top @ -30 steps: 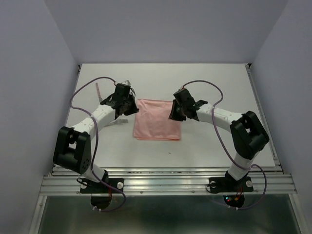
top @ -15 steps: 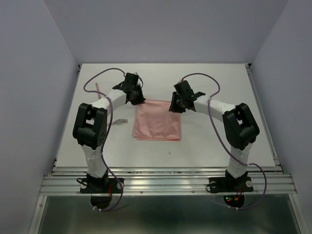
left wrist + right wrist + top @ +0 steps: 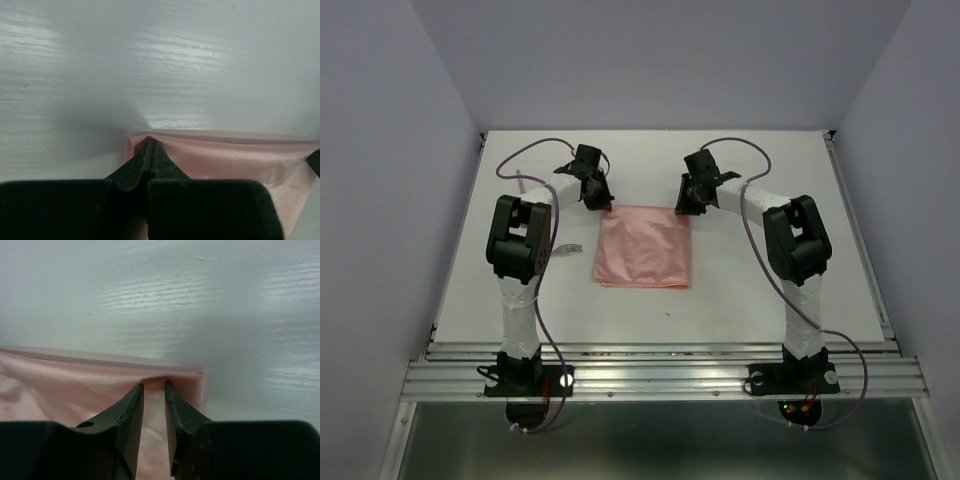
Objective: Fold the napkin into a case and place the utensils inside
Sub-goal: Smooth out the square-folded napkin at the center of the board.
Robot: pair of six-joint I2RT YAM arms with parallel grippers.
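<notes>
Bare table (image 3: 760, 290) runs from the far edge of the napkin (image 3: 642, 250) to the back wall (image 3: 660, 60), and again along the near strip up to the rail (image 3: 660, 365). The left gripper (image 3: 603, 204) and right gripper (image 3: 683, 207) sit at the napkin's two far corners, with an open gap between them. The left arm (image 3: 518, 240) and right arm (image 3: 796, 245) rise on either side of the cloth. A fork (image 3: 569, 246) lies between the left arm and the napkin, narrowing that lane. Right of the right arm the table is open. The left wall (image 3: 380, 200) and right wall (image 3: 920, 180) close off both sides.
</notes>
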